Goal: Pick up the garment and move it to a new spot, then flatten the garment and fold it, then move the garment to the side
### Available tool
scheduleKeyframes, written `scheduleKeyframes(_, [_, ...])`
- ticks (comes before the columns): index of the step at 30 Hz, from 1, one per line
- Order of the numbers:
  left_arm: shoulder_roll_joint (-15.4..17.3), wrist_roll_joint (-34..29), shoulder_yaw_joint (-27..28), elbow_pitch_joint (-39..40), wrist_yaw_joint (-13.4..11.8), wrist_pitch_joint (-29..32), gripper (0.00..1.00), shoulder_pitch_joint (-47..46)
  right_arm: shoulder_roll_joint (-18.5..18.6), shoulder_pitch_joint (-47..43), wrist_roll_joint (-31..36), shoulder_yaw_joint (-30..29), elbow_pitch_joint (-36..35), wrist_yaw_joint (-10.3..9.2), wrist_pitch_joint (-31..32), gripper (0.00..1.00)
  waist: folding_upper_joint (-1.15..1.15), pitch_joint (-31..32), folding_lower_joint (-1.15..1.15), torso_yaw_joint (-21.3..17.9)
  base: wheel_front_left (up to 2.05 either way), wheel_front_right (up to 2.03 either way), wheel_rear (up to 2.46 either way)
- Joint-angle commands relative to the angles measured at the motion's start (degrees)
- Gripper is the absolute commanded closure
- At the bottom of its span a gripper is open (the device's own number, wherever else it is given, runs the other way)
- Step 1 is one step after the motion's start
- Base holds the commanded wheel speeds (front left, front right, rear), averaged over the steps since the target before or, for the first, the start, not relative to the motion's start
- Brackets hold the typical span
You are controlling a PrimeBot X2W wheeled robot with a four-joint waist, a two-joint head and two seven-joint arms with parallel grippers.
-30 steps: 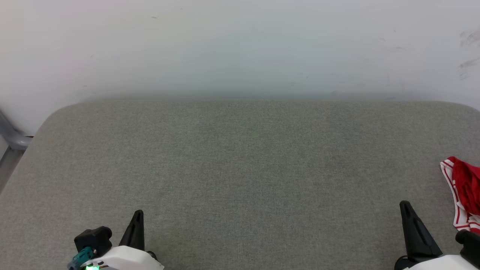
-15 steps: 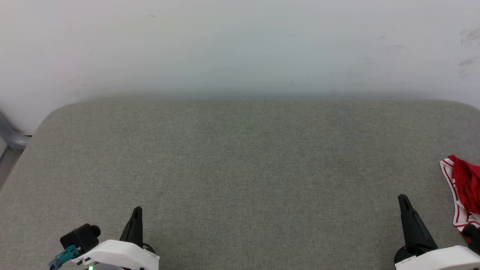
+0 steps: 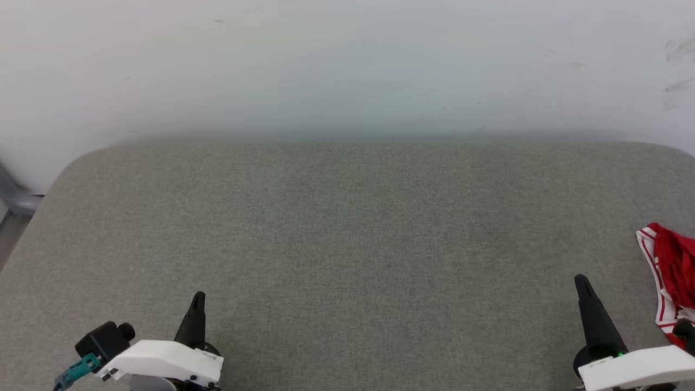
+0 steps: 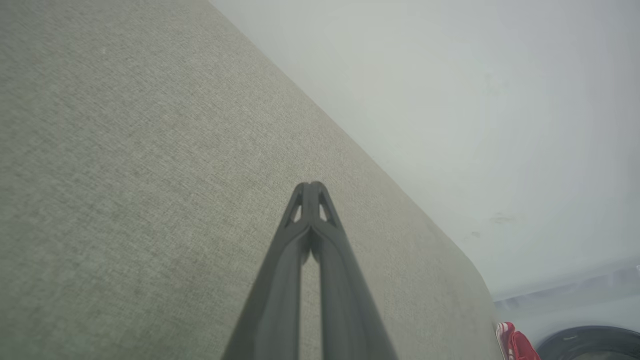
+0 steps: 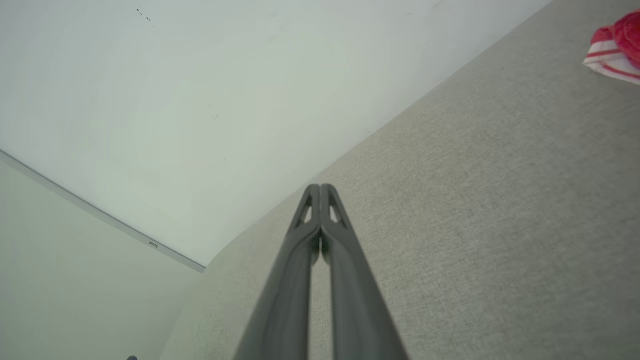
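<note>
From the head camera you are looking down on a grey fabric cushion (image 3: 347, 244) that is running up to a pale wall (image 3: 347, 65). The shirt (image 3: 670, 269) is lying crumpled at the cushion's far right, cut by the frame edge, with its red cloth and red-striped white trim showing. Your left gripper (image 3: 198, 297) is showing at the lower left, well apart from the shirt. Your right gripper (image 3: 581, 281) is showing at the lower right, near the shirt but not touching it, with bare cushion lying between them. A grey metal tube (image 3: 13, 198) is poking in at the left edge beside the cushion's corner.

From the left wrist you are seeing the left gripper's fingers (image 4: 292, 280) pressing tip to tip, clenched on nothing, pointing over the cushion towards the wall. The shirt is peeking in at the bottom right, just beside a dark round rim (image 4: 585, 342).

From the right wrist you are seeing the right gripper's fingers (image 5: 350, 280) clenched together the same way, gripping nothing. The shirt is lying in the upper right corner, off to the side of where the fingers are pointing. A thin ledge (image 5: 100, 215) is crossing the wall on the left
</note>
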State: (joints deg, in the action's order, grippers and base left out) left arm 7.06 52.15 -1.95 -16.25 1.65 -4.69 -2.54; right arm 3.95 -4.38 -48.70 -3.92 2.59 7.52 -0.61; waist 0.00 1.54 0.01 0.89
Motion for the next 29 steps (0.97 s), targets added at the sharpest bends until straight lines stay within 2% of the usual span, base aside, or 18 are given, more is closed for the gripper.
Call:
scheduleKeyframes(1, [0.14, 1.5, 0.5, 0.9, 0.55, 0.35, 1.0, -1.46, 0.58, 1.98, -1.94, 0.05, -0.18, -0.01, 0.11, 1.0, 0.0, -0.02, 0.0, -0.01, 0.0, 0.0, 0.0])
scheduleKeyframes(29, [-1.71, 17.94, 3.97, 1.5, 2.93, 5.05, 1.0, -2.66, 0.65, 5.74, -20.51, -0.1, 4.73, -0.02, 2.33, 1.0, 0.0, -0.6, 0.0, -0.31, 0.0, 0.0, 0.0])
